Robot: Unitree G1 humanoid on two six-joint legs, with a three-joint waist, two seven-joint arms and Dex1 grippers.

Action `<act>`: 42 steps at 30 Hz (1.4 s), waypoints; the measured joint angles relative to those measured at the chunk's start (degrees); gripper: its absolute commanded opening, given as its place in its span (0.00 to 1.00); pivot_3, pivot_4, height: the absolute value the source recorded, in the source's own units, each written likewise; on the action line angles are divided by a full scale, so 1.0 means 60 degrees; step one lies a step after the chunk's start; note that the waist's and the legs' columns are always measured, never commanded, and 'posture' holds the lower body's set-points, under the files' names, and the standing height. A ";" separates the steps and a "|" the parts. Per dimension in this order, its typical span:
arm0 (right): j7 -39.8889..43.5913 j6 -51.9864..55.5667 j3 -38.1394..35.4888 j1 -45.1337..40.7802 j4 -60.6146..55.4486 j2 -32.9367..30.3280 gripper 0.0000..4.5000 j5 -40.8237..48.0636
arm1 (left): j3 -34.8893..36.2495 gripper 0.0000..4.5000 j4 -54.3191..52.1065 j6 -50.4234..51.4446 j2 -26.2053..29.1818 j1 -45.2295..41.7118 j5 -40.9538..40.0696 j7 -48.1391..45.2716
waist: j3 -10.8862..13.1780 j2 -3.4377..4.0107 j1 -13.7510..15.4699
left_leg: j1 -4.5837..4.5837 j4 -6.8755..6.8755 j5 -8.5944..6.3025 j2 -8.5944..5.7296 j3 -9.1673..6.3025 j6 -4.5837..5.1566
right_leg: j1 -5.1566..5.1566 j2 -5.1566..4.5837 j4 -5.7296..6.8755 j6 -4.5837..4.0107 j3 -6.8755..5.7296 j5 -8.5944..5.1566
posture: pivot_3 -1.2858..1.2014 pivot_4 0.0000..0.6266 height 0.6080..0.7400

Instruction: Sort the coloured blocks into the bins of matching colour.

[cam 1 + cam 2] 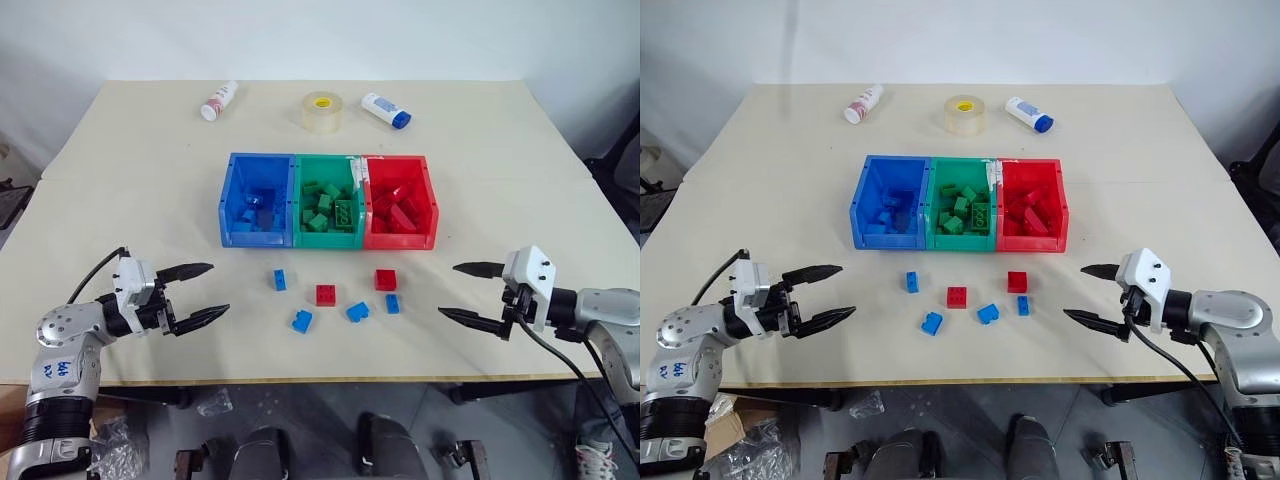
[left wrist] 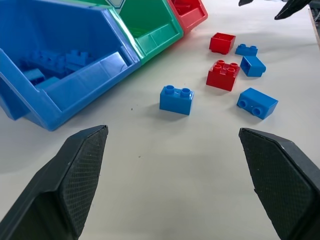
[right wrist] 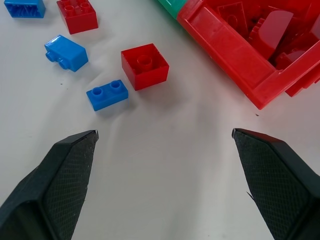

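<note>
Both your left gripper (image 1: 198,292) and right gripper (image 1: 470,293) hover empty with fingers spread wide, flanking six loose bricks just in front of the bins (image 1: 328,240), and nearest your left one is the blue brick (image 1: 280,279), below the blue bin (image 1: 258,199), long axis front-to-back.

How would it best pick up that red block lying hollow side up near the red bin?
A guess: from above, right gripper jaws across two opposite outer walls of the red block. It lies hollow side up, its sides flat and free; only the flat blue block sits close.
</note>
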 measured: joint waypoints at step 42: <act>-0.0619 0.2277 0.2711 -0.1386 -0.0534 0.0768 1.00 -0.0671 | -0.0367 0.99 -0.0771 0.0762 -0.0209 0.0351 -0.0098 -0.0447 | -0.0002 -0.0006 -0.0008 | -0.0024 0.0075 -0.0022 0.0003 -0.0018 0.0015 | 0.0000 -0.0004 0.0031 -0.0004 -0.0009 0.0003 | 0.52 0.24 1.00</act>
